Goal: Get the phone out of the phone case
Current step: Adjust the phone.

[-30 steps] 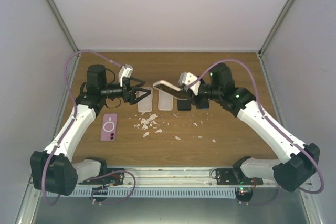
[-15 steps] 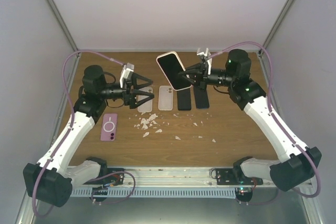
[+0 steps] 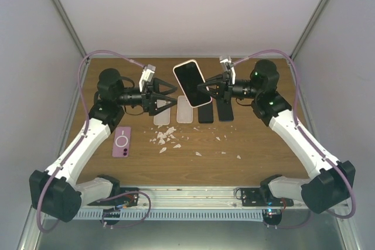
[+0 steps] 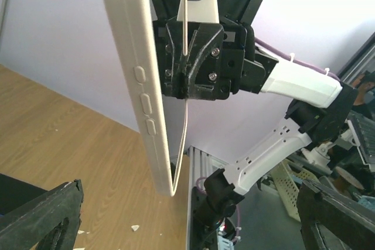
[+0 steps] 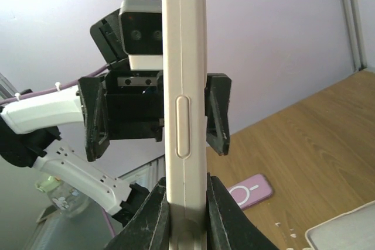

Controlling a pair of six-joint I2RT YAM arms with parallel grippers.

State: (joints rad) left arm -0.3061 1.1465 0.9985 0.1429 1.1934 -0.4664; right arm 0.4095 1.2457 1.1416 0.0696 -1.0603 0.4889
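A phone in a cream case (image 3: 191, 83) hangs in the air over the back of the table, its black screen facing up. My right gripper (image 3: 206, 89) is shut on its right end. In the right wrist view the case's edge (image 5: 184, 103) rises from between my fingers (image 5: 151, 218). My left gripper (image 3: 171, 97) is open just left of the phone, its jaws wide on either side of the case's edge and not touching it. In the left wrist view the cased phone (image 4: 143, 86) stands edge-on, with the right gripper (image 4: 196, 57) behind it.
On the wooden table (image 3: 263, 150) lie a pink case (image 3: 122, 141), two clear cases (image 3: 184, 109) and two black phones (image 3: 225, 111) in a row under the grippers. White crumbs (image 3: 165, 137) are scattered near the middle.
The right gripper lifted the cased phone off the row and turned its screen upward. The left gripper moved right, up to the phone's left edge, staying open.
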